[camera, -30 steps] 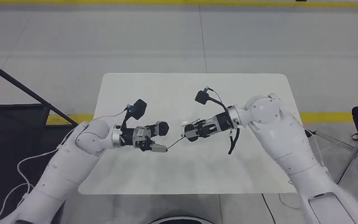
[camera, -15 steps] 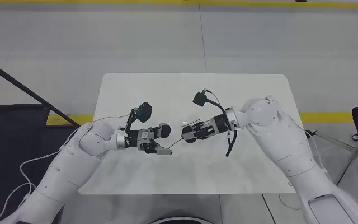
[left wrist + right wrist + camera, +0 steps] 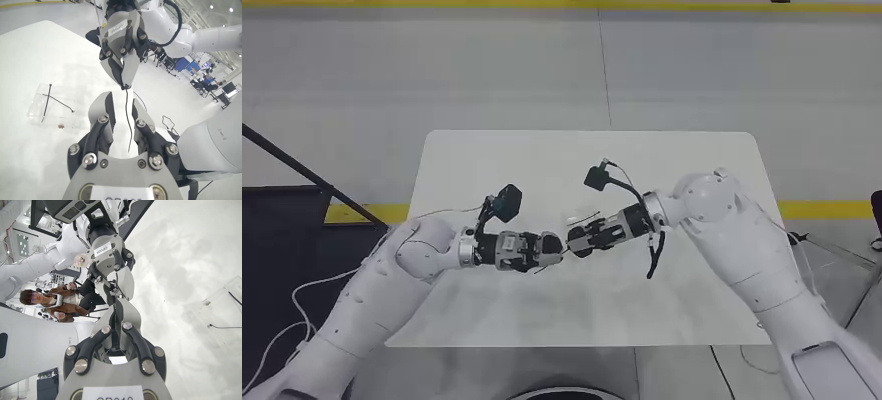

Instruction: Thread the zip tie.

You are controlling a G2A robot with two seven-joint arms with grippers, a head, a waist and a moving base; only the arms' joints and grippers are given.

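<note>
Held up off the table (image 3: 692, 170), near its middle, between the two arms: the tie (image 3: 127, 115). Pinched at the head (image 3: 125, 87) by the right gripper (image 3: 123, 84), clamped tight on it. Trailing from that pinch as a thin black strap, slightly bowed, straight into the gap of the left gripper (image 3: 122, 98). Partly open there and closing, with fingers (image 3: 109, 108) to either side of the strap and, as far as can be told, not touching it. Ending at the free tip deep in that gap, close to the palm.

From above, set nose to nose: left gripper (image 3: 542, 249) just beside right gripper (image 3: 578, 238), with a little of the strap still showing.

Judged from this: at the re-grip ahead of the threading proper. Not looped yet, nor passed through its own head.

Next, most likely: close the left on the strap, well along from the head, and squarely, so as not to knock so thin a thing sideways. Then bend the tail round and aim it at the small slot in the head. Calls for fine alignment, and for care with a springy strap apt to twist or flick away.

Farther out, on the table: a clear tray (image 3: 36, 111) with two spare ties (image 3: 48, 99) lying crossed in it, well apart from both grippers.
</note>
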